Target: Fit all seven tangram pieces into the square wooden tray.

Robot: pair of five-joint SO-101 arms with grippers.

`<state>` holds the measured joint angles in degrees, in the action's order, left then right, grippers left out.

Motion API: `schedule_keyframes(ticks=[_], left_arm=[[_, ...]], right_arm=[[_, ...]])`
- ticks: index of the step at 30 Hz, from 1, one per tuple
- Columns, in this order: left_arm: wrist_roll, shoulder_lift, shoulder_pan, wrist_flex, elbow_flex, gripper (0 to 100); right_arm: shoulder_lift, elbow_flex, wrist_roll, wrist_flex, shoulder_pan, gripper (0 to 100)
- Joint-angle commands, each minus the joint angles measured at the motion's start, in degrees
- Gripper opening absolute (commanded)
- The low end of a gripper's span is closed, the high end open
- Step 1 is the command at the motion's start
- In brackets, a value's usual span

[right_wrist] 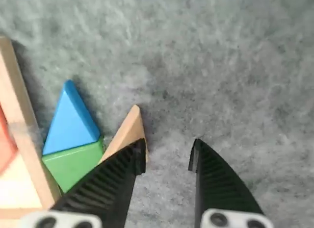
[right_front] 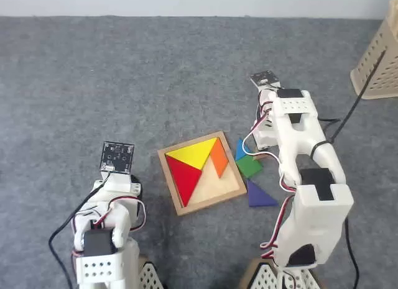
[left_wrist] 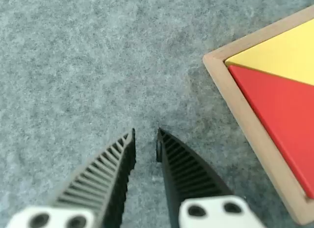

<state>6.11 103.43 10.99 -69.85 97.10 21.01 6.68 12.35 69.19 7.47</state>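
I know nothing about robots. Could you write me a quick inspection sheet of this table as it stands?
Surface: grey felt mat, lying flat.
Job's things: wooden tray holds a yellow triangle, a red triangle and an orange piece. A blue triangle, green piece, purple triangle and tan piece lie on the mat beside it.
Clutter: nothing seen.
Grippers: left end effector slightly open over bare mat near a tray corner. Right end effector open and empty, one finger by the tan piece.
Cables: black cable trails from the right arm.
Surroundings: perforated beige box at the far corner.
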Motion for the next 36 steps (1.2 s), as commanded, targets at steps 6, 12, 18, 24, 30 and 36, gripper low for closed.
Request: schedule_keyframes(ticks=[6,12,18,24,30,36], left_arm=[[-0.53,1.32,-0.18,-0.18,-0.48,7],[-0.53,1.32,-0.18,-0.18,-0.48,7],[-0.53,1.32,-0.18,-0.18,-0.48,7],[-0.53,1.32,-0.18,-0.18,-0.48,7],[-0.53,1.32,-0.18,-0.18,-0.48,7],[-0.53,1.32,-0.18,-0.18,-0.48,7]], right_arm=[[-7.87,2.64,-3.87,-6.81,1.98,15.9],[-7.96,6.77,-4.04,-10.59,2.15,15.9],[-7.34,10.64,-4.04,-13.49,4.00,15.9],[-4.35,10.37,-5.19,-12.18,4.62,16.0],[-1.71,7.30,-5.27,-6.73,6.37,16.0],[-9.71,10.73,-5.63,-7.69,6.11,15.8]])
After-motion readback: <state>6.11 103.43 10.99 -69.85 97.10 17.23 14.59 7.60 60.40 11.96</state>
